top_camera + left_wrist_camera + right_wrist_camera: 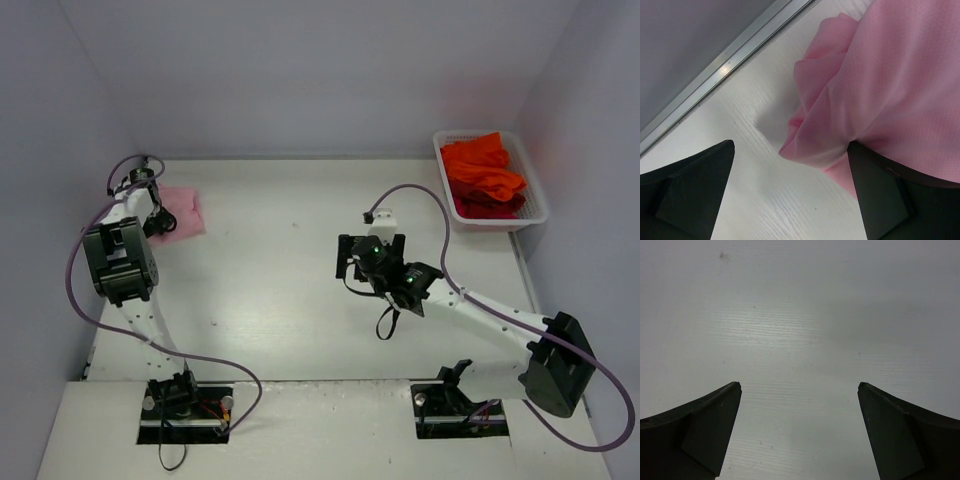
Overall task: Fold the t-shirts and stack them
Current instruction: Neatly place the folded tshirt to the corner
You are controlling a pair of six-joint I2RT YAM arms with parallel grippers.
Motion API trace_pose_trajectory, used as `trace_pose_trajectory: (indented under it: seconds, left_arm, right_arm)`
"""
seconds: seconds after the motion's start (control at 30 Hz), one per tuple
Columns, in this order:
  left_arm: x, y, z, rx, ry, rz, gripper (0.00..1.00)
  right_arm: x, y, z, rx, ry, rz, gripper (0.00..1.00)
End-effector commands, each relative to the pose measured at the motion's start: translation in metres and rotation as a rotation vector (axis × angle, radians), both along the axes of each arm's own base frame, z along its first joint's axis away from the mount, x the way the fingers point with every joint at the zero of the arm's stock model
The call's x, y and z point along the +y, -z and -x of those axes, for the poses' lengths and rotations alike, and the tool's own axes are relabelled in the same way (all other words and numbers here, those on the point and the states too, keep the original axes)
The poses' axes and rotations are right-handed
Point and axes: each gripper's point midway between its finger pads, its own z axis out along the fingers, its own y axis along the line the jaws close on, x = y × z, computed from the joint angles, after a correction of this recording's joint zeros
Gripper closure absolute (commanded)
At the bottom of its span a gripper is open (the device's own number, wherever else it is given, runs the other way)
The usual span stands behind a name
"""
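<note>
Jaws of the left gripper (pixel 790 145) are spread wide, one finger overlapped by the pink t-shirt (pixel 890 75) laid at the far left of the table (pixel 290 200). The right gripper (pixel 800 385) is held open over its bare middle. The orange-red t-shirts (pixel 482 175) are heaped in the white basket (pixel 541 205) at far right.

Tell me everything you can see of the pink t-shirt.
The pink t-shirt is plain light pink, thin soft cloth with a fine weave, folded into a flat, roughly square packet, wrinkled at its edge. It lies on the white table at the far left, near the wall. The left end effector stands open at its edge, one finger against the cloth, not clamping it.
</note>
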Motion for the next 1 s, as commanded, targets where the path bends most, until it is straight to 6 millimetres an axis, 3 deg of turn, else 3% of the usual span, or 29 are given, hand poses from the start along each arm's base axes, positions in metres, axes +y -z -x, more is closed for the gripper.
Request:
trace_pose_trajectory:
  seconds: [0.0, 0.27, 0.97]
  left_arm:
    - [0.011, -0.023, -0.018, -0.058, -0.003, -0.024, 0.06]
    - [0.016, -0.026, -0.042, -0.087, 0.008, -0.009, 0.07]
    - [0.039, -0.011, -0.076, -0.067, 0.035, -0.023, 0.06]
  right_arm:
    - [0.012, -0.027, -0.015, -0.065, 0.011, -0.066, 0.0]
    - [0.013, -0.021, -0.016, -0.05, 0.008, -0.058, 0.0]
    - [0.028, -0.006, -0.025, -0.031, -0.007, -0.073, 0.0]
